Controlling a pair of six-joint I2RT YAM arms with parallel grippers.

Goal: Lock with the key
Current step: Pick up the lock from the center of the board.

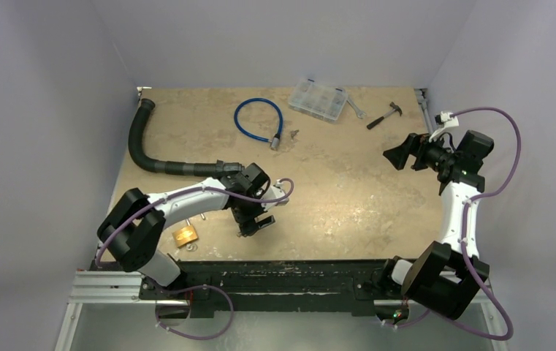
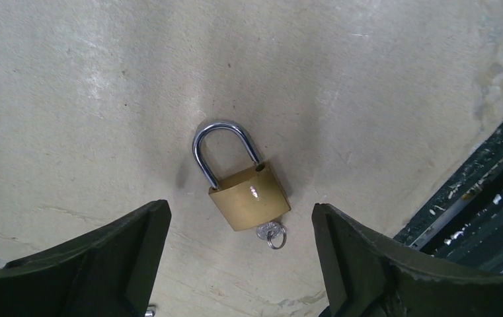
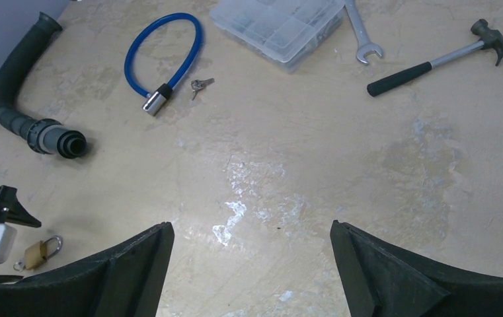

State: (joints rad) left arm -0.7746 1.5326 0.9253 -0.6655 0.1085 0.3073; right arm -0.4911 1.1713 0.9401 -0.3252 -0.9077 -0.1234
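Jaws on both arms stand open and hold nothing. The left jaws hover over the padlock [image 2: 248,198], which lies flat on the worktop [image 1: 333,190] near its front edge, beside the left arm's base. The key [image 2: 270,231] sits in the keyhole, ring free. The right jaws hang well apart, at the right side.

Recommended: descend squarely, close on the key head rather than the ring, and brace the brass body before turning. Whether the shackle [image 2: 217,142] is seated cannot be told.

The clear parts box [image 1: 318,98] at the far side holds items too small to identify.
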